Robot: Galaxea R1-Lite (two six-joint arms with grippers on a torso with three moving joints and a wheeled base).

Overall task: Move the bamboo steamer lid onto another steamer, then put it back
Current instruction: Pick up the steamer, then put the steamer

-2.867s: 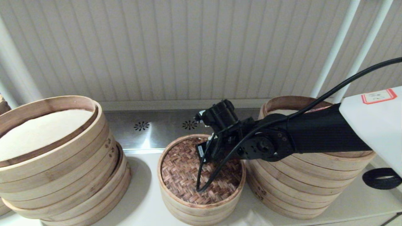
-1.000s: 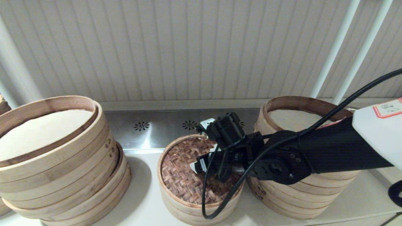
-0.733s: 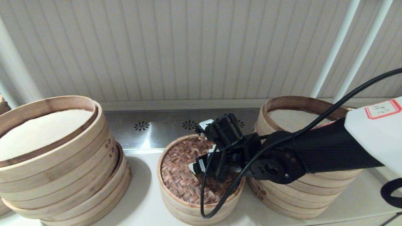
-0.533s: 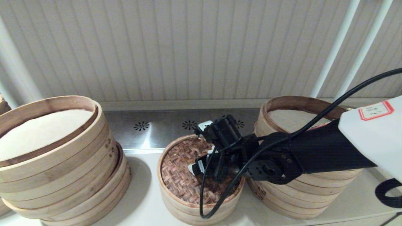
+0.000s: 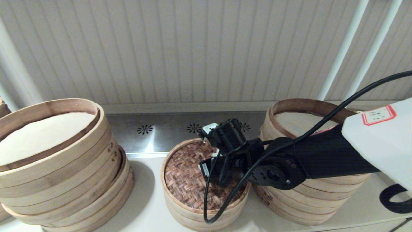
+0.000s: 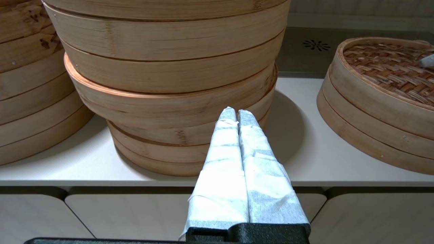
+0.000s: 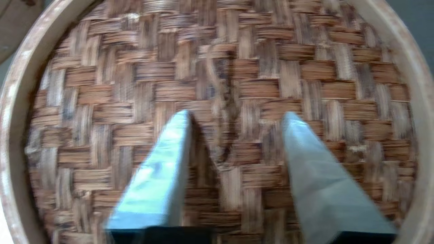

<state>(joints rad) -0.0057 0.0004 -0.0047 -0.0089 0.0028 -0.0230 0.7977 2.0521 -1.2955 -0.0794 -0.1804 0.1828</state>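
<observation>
The bamboo steamer lid [image 5: 185,180], dark herringbone weave inside a pale band, lies flat on a low bamboo basket [image 5: 196,219] at the counter's middle. That basket's inside is hidden, and no open small cloth-lined steamer shows. My right gripper [image 7: 236,114] is open and points down at the lid's [image 7: 237,67] woven middle, its fingertips just above or on the weave, the lid's small twisted handle between them. In the head view my right gripper [image 5: 214,174] is mostly hidden by its wrist. My left gripper [image 6: 236,110] is shut and empty, parked in front of the counter edge, left of the lid [image 6: 383,64].
Tall bamboo steamer stacks stand left [image 5: 58,151] and right [image 5: 309,199] of the lid, close to it. A steel strip with vent holes [image 5: 161,129] runs along the wall behind. A black cable [image 5: 222,199] loops over the lid's front rim.
My right gripper has opened and shifted toward the front over the lid, and the arm has sunk a little. The lid has not moved.
</observation>
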